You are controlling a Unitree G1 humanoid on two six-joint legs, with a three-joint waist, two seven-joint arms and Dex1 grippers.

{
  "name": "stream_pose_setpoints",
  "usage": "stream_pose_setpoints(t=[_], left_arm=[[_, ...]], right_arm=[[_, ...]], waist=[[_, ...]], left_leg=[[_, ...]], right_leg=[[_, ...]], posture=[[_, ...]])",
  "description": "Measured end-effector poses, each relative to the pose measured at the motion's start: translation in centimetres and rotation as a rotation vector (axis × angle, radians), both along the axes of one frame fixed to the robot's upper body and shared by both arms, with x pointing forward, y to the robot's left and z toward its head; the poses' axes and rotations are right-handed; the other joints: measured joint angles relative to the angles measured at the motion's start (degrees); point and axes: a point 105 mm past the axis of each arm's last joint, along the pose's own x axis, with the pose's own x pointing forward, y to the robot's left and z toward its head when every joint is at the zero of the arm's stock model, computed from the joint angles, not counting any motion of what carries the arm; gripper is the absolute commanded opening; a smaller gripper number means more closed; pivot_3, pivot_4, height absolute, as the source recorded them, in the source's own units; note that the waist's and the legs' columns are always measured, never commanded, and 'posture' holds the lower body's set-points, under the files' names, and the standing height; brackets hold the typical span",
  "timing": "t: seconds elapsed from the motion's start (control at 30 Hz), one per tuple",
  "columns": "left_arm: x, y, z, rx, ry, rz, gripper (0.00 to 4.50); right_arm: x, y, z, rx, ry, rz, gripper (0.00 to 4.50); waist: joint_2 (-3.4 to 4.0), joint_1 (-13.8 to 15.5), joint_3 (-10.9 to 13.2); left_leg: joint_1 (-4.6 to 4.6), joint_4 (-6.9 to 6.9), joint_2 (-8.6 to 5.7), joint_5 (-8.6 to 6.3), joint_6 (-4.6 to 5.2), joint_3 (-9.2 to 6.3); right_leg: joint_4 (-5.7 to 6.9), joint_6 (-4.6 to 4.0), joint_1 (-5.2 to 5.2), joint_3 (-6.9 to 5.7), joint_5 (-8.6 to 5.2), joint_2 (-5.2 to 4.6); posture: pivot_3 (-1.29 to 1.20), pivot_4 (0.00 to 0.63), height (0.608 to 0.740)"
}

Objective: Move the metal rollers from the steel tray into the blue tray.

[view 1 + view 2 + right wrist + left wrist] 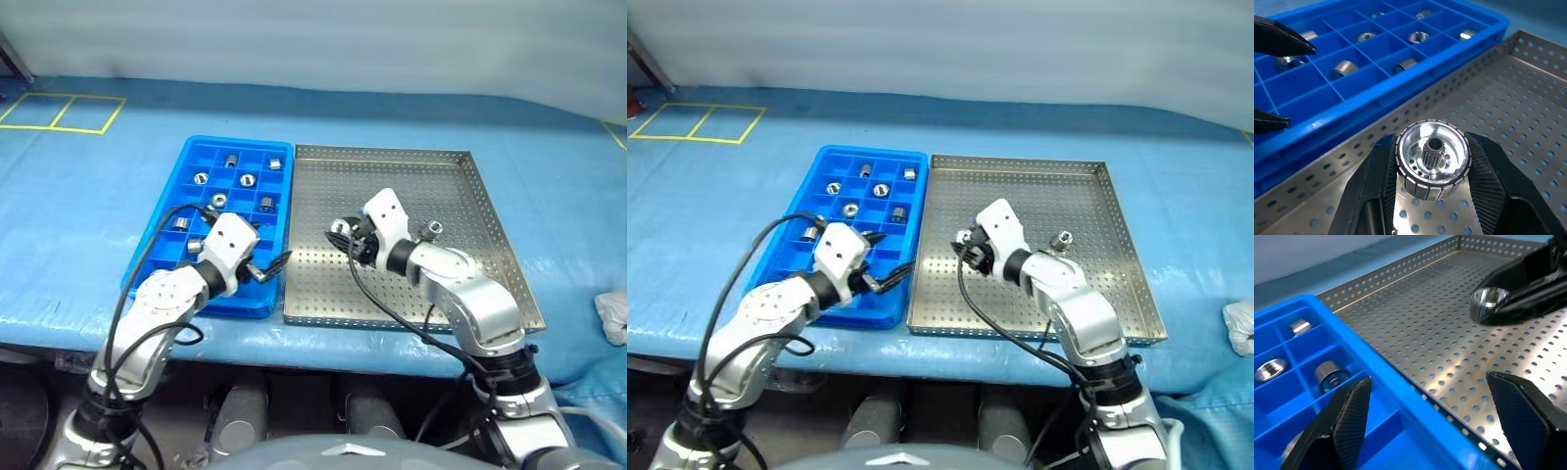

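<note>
Most rollers (248,180) sit in our blue tray (167,245); right pincer (1432,169) grasps one, another roller (430,229) waits in the steel tray (392,166); left pincer (1435,421) released

Place: workshop or lab bench
Evidence: square perforated steel tray (490,211), blue plastic compartment tray (167,211), blue table covering (88,196), yellow taped squares (64,113)

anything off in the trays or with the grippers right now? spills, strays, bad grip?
Nothing stands out. The right gripper is shut squarely on one metal roller above the steel tray. One more roller stands in that tray. The rest sit in compartments of the blue tray. The left gripper is open over the trays' shared edge.
</note>
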Motion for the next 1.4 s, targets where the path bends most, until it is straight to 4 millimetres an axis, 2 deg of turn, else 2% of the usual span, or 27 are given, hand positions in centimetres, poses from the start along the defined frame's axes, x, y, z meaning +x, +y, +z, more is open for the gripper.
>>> stream_pose_setpoints(t=[0.1,0.3,0.47,0.63,0.8,0.83,1.0,1.1,1.2,1.27,1.37,1.4], left_arm=[[-1.2,2.6,0.4,0.047,0.008,0.086,4.10],[-3.4,4.7,-0.4,0.088,0.075,0.166,4.10],[-4.4,6.3,-0.5,0.105,0.092,0.247,4.10],[-4.5,6.4,-0.7,0.094,0.101,0.268,4.10],[-4.4,6.1,-0.7,0.089,0.098,0.258,4.10],[-4.4,6.1,-0.6,0.089,0.097,0.257,4.10],[-3.8,5.3,-0.1,0.082,0.074,0.224,4.10],[-3.3,4.3,0.0,0.060,0.065,0.190,4.10],[-2.4,2.9,0.5,-0.015,0.040,0.165,4.10],[-1.9,1.4,0.8,-0.060,0.026,0.124,4.10],[-1.2,-2.5,0.4,-0.135,0.054,-0.013,4.10],[-1.0,-3.9,0.2,-0.145,0.060,-0.068,4.10]], right_arm=[[-0.7,3.8,-0.1,0.016,0.020,0.164,1.70],[-1.2,7.9,-0.8,0.033,0.053,0.321,1.70],[-0.6,9.6,-1.8,0.032,0.079,0.359,1.70],[-0.9,10.6,-2.9,0.025,0.112,0.392,1.70],[-1.3,10.9,-3.1,0.021,0.119,0.416,1.70],[-1.3,10.9,-3.1,0.021,0.120,0.417,2.05],[-1.6,10.6,-3.4,0.005,0.121,0.432,3.54],[-1.7,10.2,-3.1,0.021,0.098,0.407,3.54],[-1.0,8.5,-2.2,0.041,0.052,0.323,3.54],[-0.1,6.6,-1.4,0.037,0.008,0.235,3.54],[1.2,2.7,0.2,-0.007,-0.081,0.060,3.54],[1.6,0.6,0.5,-0.037,-0.103,-0.024,3.54]], waist=[[-0.01,0.4,0.0],[-0.01,2.4,0.0],[-0.01,4.4,0.0],[-0.01,5.9,0.0],[0.00,6.8,0.0],[0.00,6.8,0.0],[0.00,7.0,0.0],[0.00,6.9,0.0],[-0.01,7.2,0.0],[-0.01,7.2,0.0],[-0.01,7.2,0.0],[-0.02,7.1,0.0]], left_leg=[[0.00,-0.03,0.01,0.00,0.00,0.02],[0.01,-0.03,0.00,0.00,-0.01,0.02],[0.02,-0.14,0.01,-0.01,-0.03,0.02],[0.01,-0.32,0.01,-0.01,-0.04,0.03],[0.01,-0.40,0.03,-0.01,-0.05,0.02],[0.01,-0.40,0.03,-0.01,-0.05,0.02],[0.00,-0.40,0.02,-0.03,-0.09,0.03],[-0.02,-0.42,0.03,-0.04,-0.12,0.04],[-0.06,-0.39,0.02,-0.02,-0.17,0.01],[-0.06,-0.37,0.00,0.00,-0.20,0.02],[-0.11,-0.28,-0.05,0.00,-0.21,0.02],[-0.12,-0.28,-0.05,0.01,-0.21,0.02]], right_leg=[[0.00,-0.02,-0.01,0.00,-0.01,-0.02],[-0.01,-0.03,-0.03,-0.03,-0.02,-0.03],[-0.01,-0.08,-0.07,-0.06,-0.05,-0.03],[-0.05,-0.17,-0.16,-0.08,-0.10,-0.03],[-0.05,-0.21,-0.21,-0.11,-0.13,-0.02],[-0.05,-0.21,-0.21,-0.12,-0.13,-0.02],[-0.09,-0.21,-0.20,-0.12,-0.14,-0.03],[-0.13,-0.21,-0.21,-0.12,-0.14,-0.03],[-0.17,-0.20,-0.18,-0.17,-0.13,-0.05],[-0.17,-0.19,-0.17,-0.16,-0.13,-0.07],[-0.20,-0.16,-0.15,-0.16,-0.11,-0.10],[-0.25,-0.14,-0.12,-0.16,-0.09,-0.11]], posture=[[0.35,0.150,0.740],[0.41,0.150,0.740],[0.45,0.150,0.740],[0.45,0.150,0.740],[0.43,0.150,0.740],[0.42,0.150,0.740],[0.40,0.150,0.740],[0.38,0.150,0.740],[0.37,0.150,0.740],[0.35,0.150,0.740],[0.28,0.150,0.740],[0.25,0.150,0.740]])
